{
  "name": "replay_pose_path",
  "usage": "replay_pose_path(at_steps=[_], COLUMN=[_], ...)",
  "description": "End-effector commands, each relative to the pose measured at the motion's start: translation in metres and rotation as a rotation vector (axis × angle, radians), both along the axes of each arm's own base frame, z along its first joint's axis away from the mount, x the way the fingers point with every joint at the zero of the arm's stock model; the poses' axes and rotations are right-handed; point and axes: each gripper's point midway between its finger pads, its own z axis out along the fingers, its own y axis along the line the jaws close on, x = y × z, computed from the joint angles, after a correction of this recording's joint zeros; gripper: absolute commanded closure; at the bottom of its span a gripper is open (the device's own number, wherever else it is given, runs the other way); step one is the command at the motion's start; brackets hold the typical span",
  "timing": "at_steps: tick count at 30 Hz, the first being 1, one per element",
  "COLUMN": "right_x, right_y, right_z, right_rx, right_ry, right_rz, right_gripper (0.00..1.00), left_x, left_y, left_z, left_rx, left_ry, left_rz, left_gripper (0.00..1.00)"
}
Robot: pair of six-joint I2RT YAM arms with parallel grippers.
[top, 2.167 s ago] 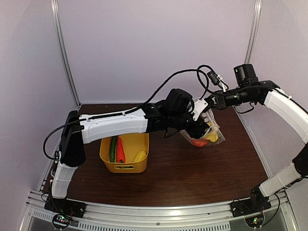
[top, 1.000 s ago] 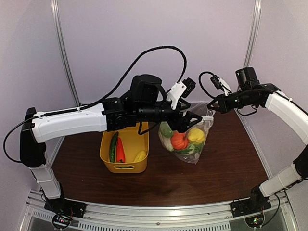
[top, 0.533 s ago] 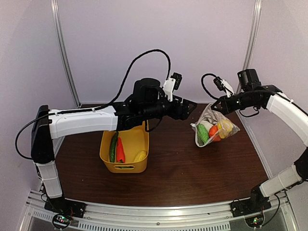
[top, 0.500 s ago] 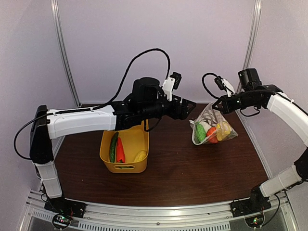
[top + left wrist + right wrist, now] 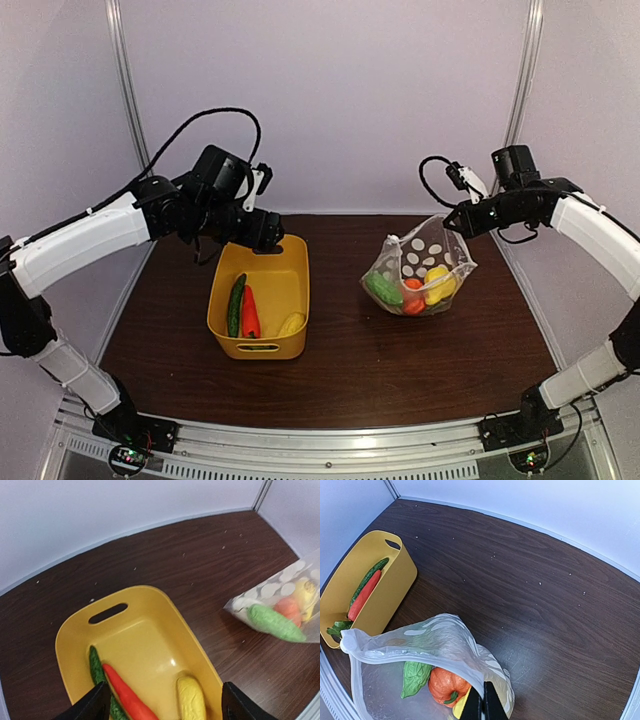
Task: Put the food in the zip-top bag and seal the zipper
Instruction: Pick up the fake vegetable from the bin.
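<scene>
The zip-top bag [image 5: 415, 272], clear with white dots, hangs from one top corner, which my right gripper [image 5: 455, 222] is shut on. Its mouth gapes, and the zipper [image 5: 440, 662] runs along the rim to my right gripper [image 5: 483, 706]. Food inside includes an orange pumpkin [image 5: 447, 685], a green leaf [image 5: 415, 677] and a yellow piece [image 5: 437, 283]. More food lies in the yellow tub [image 5: 285, 262]: a cucumber [image 5: 236, 305], a carrot [image 5: 250, 312] and a yellow piece [image 5: 291, 324]. My left gripper [image 5: 265, 232] hovers open and empty above the tub's far end [image 5: 107, 612].
The brown table [image 5: 400, 360] is walled by white panels with metal posts at the back corners. A black cable loops above the left arm [image 5: 215, 120]. The tub sits left of centre and the bag right of centre, with bare wood between them.
My left arm has pulled back leftward from the bag to above the tub, still open. The bag, held only by the right gripper, has swung and settled lower and to the left.
</scene>
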Motion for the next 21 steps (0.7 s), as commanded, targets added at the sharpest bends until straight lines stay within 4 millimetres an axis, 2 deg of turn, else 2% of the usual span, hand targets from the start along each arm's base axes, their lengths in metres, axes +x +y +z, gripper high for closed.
replay_pose_path(at_steps=[1, 6, 11, 14, 17, 21], right_x=[0.007, 0.002, -0.003, -0.006, -0.007, -0.007], right_y=[0.005, 0.004, -0.002, -0.005, -0.005, -0.004], right_z=[0.009, 0.014, 0.014, 0.016, 0.017, 0.019], right_rx=[0.034, 0.039, 0.018, 0.007, 0.009, 0.011], right_ry=[-0.010, -0.023, -0.043, -0.058, -0.062, -0.066], right_rz=[0.006, 0.008, -0.005, -0.010, -0.009, -0.007], right_gripper=[1.00, 1.00, 1.00, 1.00, 1.00, 1.00], left_x=[-0.018, -0.022, -0.021, -0.028, -0.035, -0.034], left_y=[0.048, 0.070, 0.061, 0.054, 0.059, 0.070], left_z=[-0.064, -0.118, -0.136, -0.158, -0.180, -0.198], left_rx=[0.250, 0.343, 0.291, 0.274, 0.306, 0.342], left_ry=[0.186, 0.411, 0.443, 0.517, 0.581, 0.585], left_rz=[0.028, 0.085, 0.091, 0.079, 0.111, 0.171], left_gripper=[0.25, 0.38, 0.40, 0.40, 0.40, 0.40])
